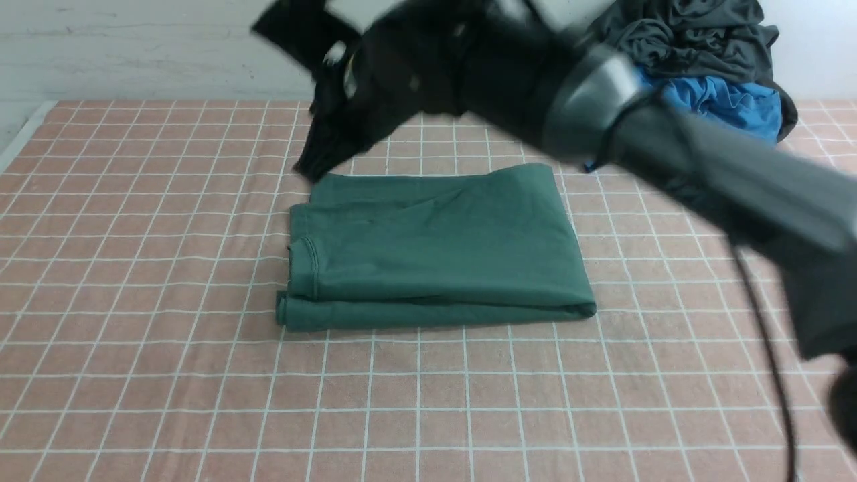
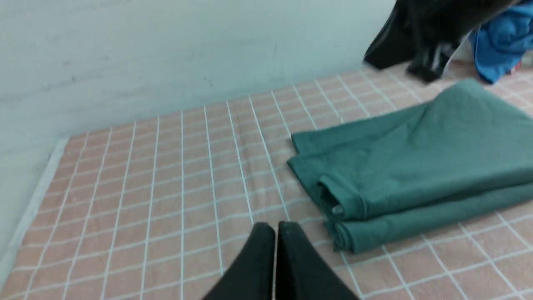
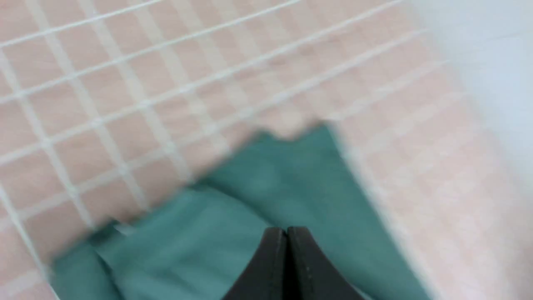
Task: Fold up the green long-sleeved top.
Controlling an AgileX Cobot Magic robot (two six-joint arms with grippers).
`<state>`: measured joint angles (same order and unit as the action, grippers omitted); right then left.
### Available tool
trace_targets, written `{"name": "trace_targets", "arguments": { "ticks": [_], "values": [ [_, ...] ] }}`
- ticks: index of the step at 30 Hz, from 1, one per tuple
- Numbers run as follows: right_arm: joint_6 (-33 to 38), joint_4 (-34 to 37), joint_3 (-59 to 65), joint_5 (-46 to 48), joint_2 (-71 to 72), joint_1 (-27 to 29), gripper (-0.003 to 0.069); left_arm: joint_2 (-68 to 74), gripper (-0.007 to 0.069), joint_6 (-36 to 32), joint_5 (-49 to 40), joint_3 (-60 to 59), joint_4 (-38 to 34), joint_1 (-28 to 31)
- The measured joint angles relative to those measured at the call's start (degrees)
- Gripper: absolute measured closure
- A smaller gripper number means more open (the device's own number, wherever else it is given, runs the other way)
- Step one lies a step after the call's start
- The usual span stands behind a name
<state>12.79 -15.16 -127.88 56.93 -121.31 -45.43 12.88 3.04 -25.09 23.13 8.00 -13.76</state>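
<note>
The green long-sleeved top (image 1: pixel 435 248) lies folded into a thick rectangle in the middle of the checked table, with a ribbed edge at its left side. It also shows in the left wrist view (image 2: pixel 424 162) and, blurred, in the right wrist view (image 3: pixel 233 233). My right gripper (image 1: pixel 315 164) is blurred, raised over the top's far left corner, with nothing between its shut jaws (image 3: pixel 286 229). My left gripper (image 2: pixel 275 225) is shut and empty, above bare cloth to the left of the top. It is out of the front view.
A pile with a dark grey-black garment (image 1: pixel 689 33) and a bright blue garment (image 1: pixel 730 104) sits at the back right. My right arm (image 1: pixel 703 167) crosses above the table's right half. A pale wall (image 1: pixel 134 47) runs along the back.
</note>
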Motion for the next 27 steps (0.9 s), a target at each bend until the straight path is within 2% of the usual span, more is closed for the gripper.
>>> {"name": "trace_targets", "arguments": {
  "ticks": [1, 2, 3, 7, 10, 14, 15, 16, 17, 19, 22, 24, 27],
  "values": [
    [0.0, -3.7, -0.5, 7.4, 6.1, 0.1, 0.0671, -3.6, 0.0631, -0.1, 0.5, -1.8, 0.1, 0.0],
    [0.0, -4.0, -0.5, 8.1, 6.1, 0.1, 0.0671, -4.4, 0.0631, -0.1, 0.5, -2.0, 0.1, 0.0],
    [0.0, -5.5, -0.5, 12.2, 11.9, 0.7, 0.0671, -7.3, 0.0631, -0.1, 0.7, -3.7, 0.1, 0.0],
    [-2.3, -3.3, 3.4, 14.3, 22.2, 3.5, 0.0671, -11.5, 0.0631, -0.1, 0.0, -5.4, 0.6, 0.0],
    [-4.5, 5.7, 16.5, 14.7, 34.2, 7.7, 0.0671, -13.6, 0.0631, -0.1, -1.6, -5.5, 1.1, 0.0],
    [-4.1, 14.2, 34.6, 12.2, 45.6, 9.2, 0.0671, -13.7, 0.0631, -0.1, -1.7, -5.5, 1.1, 0.0],
    [-3.4, 17.3, 47.4, 4.9, 51.3, 9.2, 0.0671, -13.7, 0.0631, -0.1, -1.7, -5.5, 1.1, 0.0],
    [-3.3, 17.6, 48.9, 3.9, 51.3, 9.2, 0.0671, -13.7, 0.0631, -0.1, -1.7, -5.5, 1.1, 0.0],
    [-2.8, 19.9, 59.1, -4.1, 55.7, 9.2, 0.0671, -13.7, 0.0631, -0.1, -1.7, -5.5, 1.1, 0.0],
    [-2.3, 21.3, 71.8, -15.8, 59.7, 9.2, 0.0671, -13.7, 0.0631, -0.1, -1.7, -5.5, 1.2, 0.0],
    [-2.0, 21.7, 91.3, -38.1, 63.3, 9.2, 0.0671, -13.7, 0.0631, -0.1, -1.7, -5.5, 1.2, 0.0],
    [-2.0, 21.8, 97.3, -46.0, 63.6, 9.2, 0.0671, -13.7, 0.0631, -0.1, -1.7, -5.5, 1.2, 0.0],
    [-2.2, 22.6, 111.3, -65.2, 63.6, 9.2, 0.0671, -13.7, 0.0631, -0.1, -1.8, -5.5, 1.2, 0.0]
  ]
}}
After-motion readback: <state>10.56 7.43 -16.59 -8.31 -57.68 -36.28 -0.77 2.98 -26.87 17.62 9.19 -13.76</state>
